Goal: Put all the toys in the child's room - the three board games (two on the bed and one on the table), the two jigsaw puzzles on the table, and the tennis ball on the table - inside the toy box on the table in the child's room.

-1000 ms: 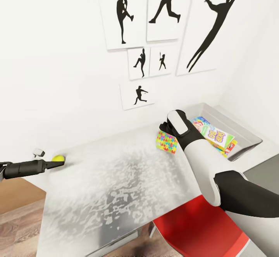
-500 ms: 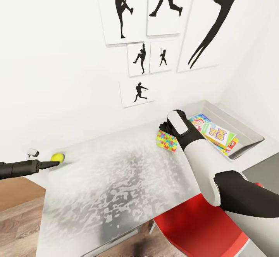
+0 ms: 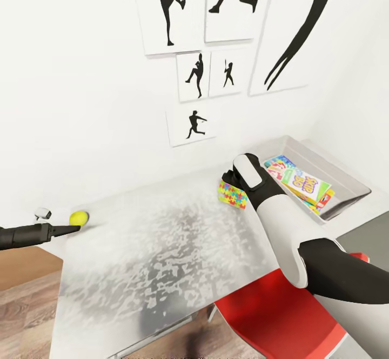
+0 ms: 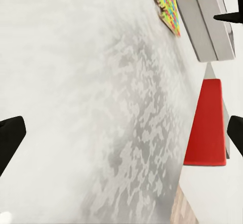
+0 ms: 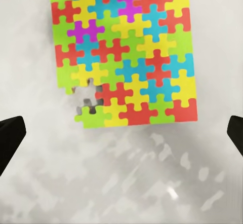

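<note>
A yellow tennis ball [image 3: 79, 218] lies near the left end of the white table [image 3: 162, 251]. My left gripper [image 3: 74, 230] sits just in front of the ball, not holding it. In the left wrist view its fingers [image 4: 10, 138] stand wide apart over bare tabletop. A colourful jigsaw puzzle [image 3: 232, 195] lies flat near the grey toy box [image 3: 346, 178]. My right gripper [image 5: 121, 138] hovers open above the puzzle [image 5: 124, 51], hidden in the head view by its own wrist. Board games [image 3: 305, 185] lie inside the box.
A red chair [image 3: 281, 316] stands under the table's front right. A small grey-white object [image 3: 42, 214] sits past the table's left end. Black silhouette pictures [image 3: 194, 75] hang on the wall behind. The table's middle is bare. Wooden floor [image 3: 27, 305] shows at left.
The whole head picture has shifted slightly, so the camera moved. My left gripper tip has drawn back a little from the tennis ball. The right arm still hangs over the puzzle.
</note>
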Tool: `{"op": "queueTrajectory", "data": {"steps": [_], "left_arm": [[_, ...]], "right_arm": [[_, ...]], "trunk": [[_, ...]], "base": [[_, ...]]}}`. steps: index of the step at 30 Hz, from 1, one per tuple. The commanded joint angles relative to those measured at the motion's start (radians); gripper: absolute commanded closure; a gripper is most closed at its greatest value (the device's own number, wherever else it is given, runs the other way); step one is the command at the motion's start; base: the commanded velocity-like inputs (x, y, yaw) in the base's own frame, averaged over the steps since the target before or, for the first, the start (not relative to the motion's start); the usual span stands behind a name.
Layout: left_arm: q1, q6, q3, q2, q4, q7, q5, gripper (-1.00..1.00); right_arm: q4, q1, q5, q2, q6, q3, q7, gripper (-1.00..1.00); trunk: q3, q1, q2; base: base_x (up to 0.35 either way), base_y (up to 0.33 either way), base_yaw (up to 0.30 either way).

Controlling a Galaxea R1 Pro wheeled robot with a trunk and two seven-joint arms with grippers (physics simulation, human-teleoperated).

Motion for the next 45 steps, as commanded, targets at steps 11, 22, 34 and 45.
{"op": "queueTrajectory", "data": {"steps": [11,22,34,45], "left_arm": [[-0.001,0.011,-0.005,0.002,0.0,-0.003,0.004,-1.0],[-0.001,0.011,-0.005,0.001,0.0,-0.003,0.004,-1.0],[-0.001,0.009,-0.005,0.002,0.0,-0.003,0.002,-1.0],[-0.001,0.009,-0.005,0.002,0.0,-0.003,0.002,-1.0]], "right_arm": [[-0.001,-0.001,-0.007,-0.001,0.004,0.004,-0.008,-1.0],[-0.002,-0.001,-0.007,-0.002,0.005,0.005,-0.008,-1.0],[-0.006,-0.002,-0.009,-0.008,0.009,0.006,-0.009,-1.0],[-0.009,-0.004,-0.009,-0.024,0.012,0.004,-0.009,-1.0]], "trunk": [[-0.02,0.001,-0.002],[-0.037,0.001,-0.002],[-0.057,0.001,-0.002],[-0.074,0.001,-0.002]], "base": [[0.0,0.0,0.0],[0.0,0.0,0.0],[0.0,0.0,0.0],[0.0,0.0,0.0]]}}
